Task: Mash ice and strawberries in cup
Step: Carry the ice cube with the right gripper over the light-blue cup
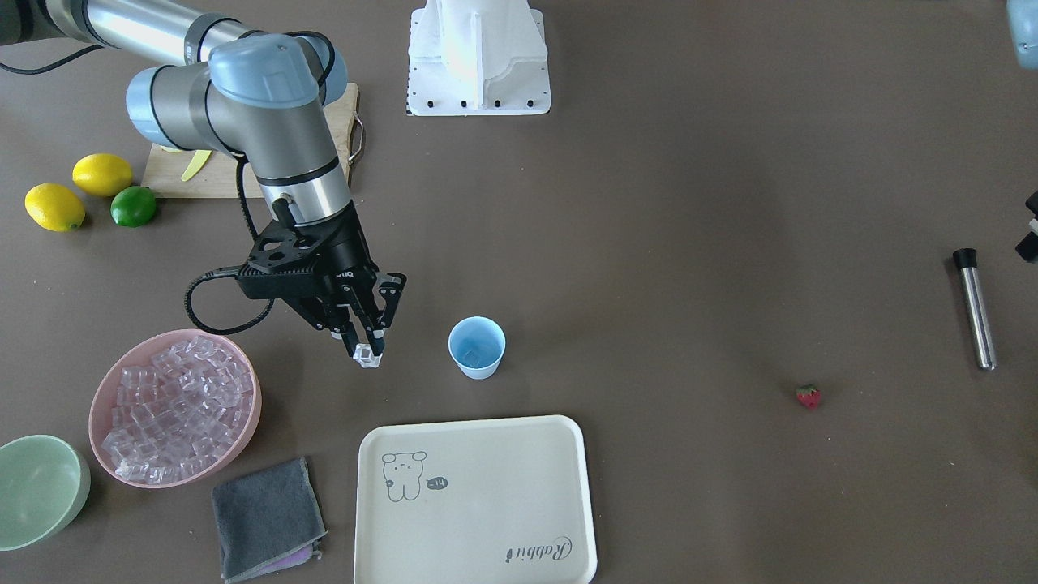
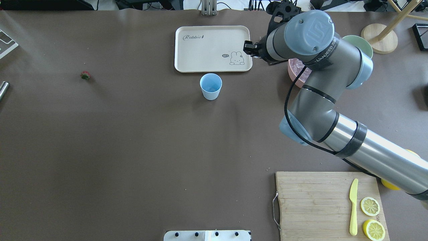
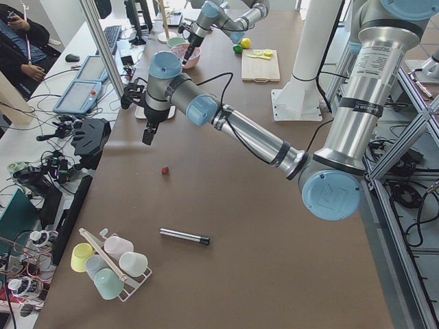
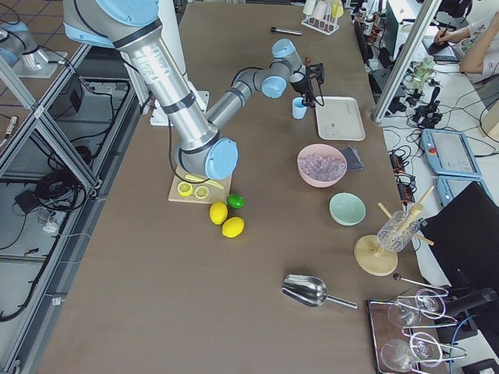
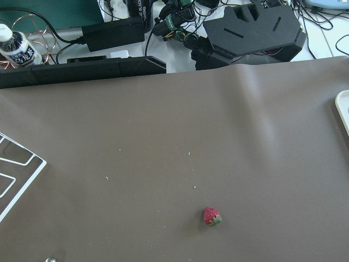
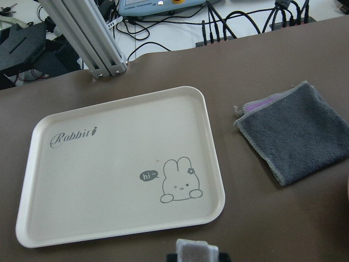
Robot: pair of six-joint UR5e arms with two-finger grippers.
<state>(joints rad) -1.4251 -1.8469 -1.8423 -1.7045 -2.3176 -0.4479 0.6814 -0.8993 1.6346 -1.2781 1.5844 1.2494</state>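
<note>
The light-blue cup stands upright mid-table, just behind the cream tray; it also shows in the overhead view. A clear cube seems to lie at its bottom. My right gripper is shut on one clear ice cube, held above the table between the pink bowl and the cup. The cube shows at the bottom edge of the right wrist view. The strawberry lies alone on the table, far from the cup, and shows in the left wrist view. My left gripper hovers near it; it is wide open.
A pink bowl full of ice cubes sits beside a mint-green bowl and a grey cloth. The cream tray lies in front of the cup. A metal rod lies beyond the strawberry. Lemons, a lime and a cutting board are near the robot.
</note>
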